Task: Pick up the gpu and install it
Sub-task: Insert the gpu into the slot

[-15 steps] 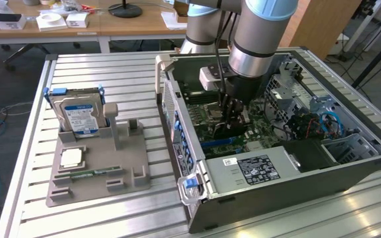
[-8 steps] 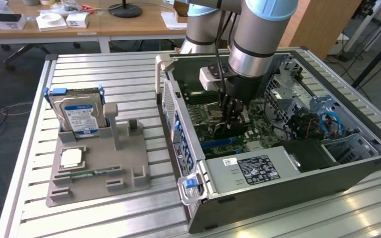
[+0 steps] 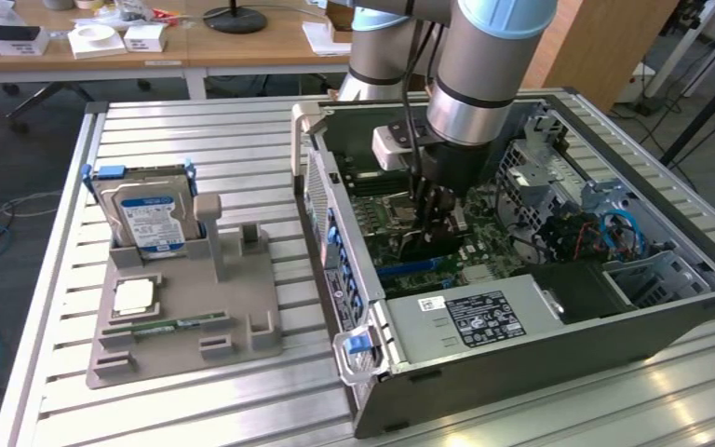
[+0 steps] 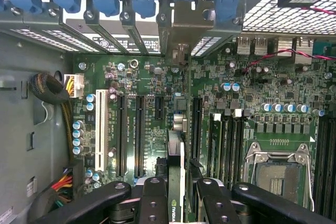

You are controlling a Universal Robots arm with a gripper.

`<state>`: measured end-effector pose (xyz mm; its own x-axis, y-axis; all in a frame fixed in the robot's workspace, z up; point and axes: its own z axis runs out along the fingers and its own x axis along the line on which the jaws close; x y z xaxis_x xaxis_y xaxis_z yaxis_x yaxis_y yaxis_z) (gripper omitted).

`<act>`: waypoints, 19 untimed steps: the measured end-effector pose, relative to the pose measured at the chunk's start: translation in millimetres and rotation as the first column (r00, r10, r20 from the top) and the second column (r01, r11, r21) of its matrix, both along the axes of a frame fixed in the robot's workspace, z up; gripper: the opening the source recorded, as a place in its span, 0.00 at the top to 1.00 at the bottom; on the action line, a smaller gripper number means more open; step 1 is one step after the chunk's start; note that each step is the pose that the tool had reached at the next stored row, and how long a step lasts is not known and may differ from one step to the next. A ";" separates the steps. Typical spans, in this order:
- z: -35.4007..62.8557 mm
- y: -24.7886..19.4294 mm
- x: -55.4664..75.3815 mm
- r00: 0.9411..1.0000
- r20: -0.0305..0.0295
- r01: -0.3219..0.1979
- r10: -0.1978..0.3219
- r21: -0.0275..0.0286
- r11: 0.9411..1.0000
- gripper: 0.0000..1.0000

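Table (image 3: 209, 140): ribbed metal top, carrying everything below.
Computer case (image 3: 557, 372): lies open on its side, toward 3 o'clock on the table in the exterior view.
Arm (image 3: 488, 74): comes in from 12 o'clock and reaches straight down into the case.
Motherboard (image 4: 147, 77): green, covering the case floor, with long dark expansion slots and an empty CPU socket (image 4: 275, 174).
Power supply (image 3: 469, 321): silver box with a black label, at the 6 o'clock end of the case.
Holder (image 3: 183, 317): grey stand at 9 o'clock of the case, apart from it.
Hard drive (image 3: 146, 219): upright at the holder's 12 o'clock end.
Gripper (image 3: 432, 219): low over the middle of the motherboard.
Jaws: pinching the gpu (image 4: 175, 156) from both faces, black fingers (image 4: 153, 198) against it.
Gpu position: edge-on over the board among the expansion slots, in line with the rear slot openings; whether it is seated, I cannot tell.
Memory stick (image 3: 165, 327): on its long edge in the holder, at 6 o'clock of the hard drive.
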<state>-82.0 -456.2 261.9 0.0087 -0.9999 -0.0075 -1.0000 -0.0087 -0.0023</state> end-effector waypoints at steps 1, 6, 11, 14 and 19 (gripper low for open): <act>-0.1 0.0 -0.5 1.000 0.000 0.000 0.000 0.000 1.000 0.74; 0.0 0.0 -1.4 1.000 0.000 0.000 0.000 0.000 1.000 0.74; -0.4 0.0 -1.5 1.000 0.000 0.000 0.000 0.000 1.000 0.74; -0.5 0.0 -1.9 1.000 0.001 0.000 0.000 0.000 1.000 0.74; -0.6 0.0 -2.9 1.000 0.004 0.000 0.000 0.000 1.000 0.74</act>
